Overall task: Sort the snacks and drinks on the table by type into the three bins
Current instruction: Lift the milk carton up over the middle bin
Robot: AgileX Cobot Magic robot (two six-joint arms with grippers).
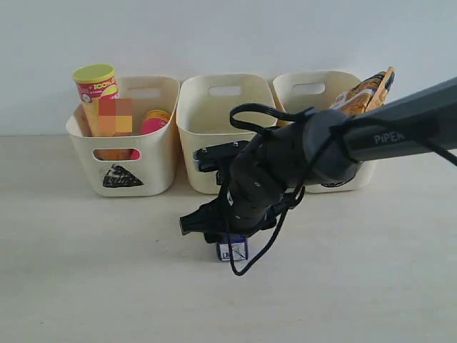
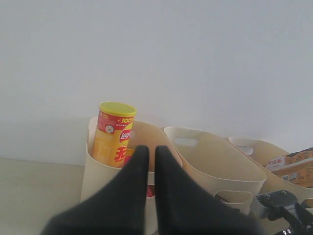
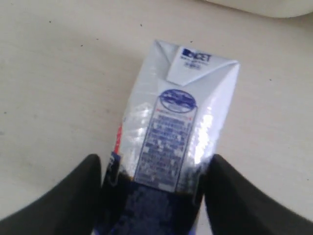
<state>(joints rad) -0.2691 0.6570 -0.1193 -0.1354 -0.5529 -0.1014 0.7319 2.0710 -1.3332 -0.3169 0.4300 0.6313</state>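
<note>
Down on the tabletop [image 1: 86, 271], just in front of the middle bin [image 1: 196, 114], sits the blue and white carton [image 3: 176, 112], lying flat as far as the wrist view shows. The right tool [image 3: 154, 161] hangs low over it, its arm reaching across the middle to get there. Its two fingers [image 3: 83, 196] are spread and flank the carton's near end, one on each side, and the folded top reaches out beyond the tips. They sit very close to the cardboard, but I cannot tell whether they are squeezing it. I judge the straddle suits the box because its flat sides give the fingers something square to press on.

The left tool [image 2: 148, 149] is pressed together on nothing, held up and facing the bins.

The layout explains itself. The yellow chip tube [image 1: 96, 89] and the pink tube [image 1: 153, 121] stand in the triangle bin [image 1: 161, 153]. The orange noodle packet [image 1: 360, 93] leans in the right-hand bin [image 1: 285, 89]. So I take the middle bin to be meant for drinks.
</note>
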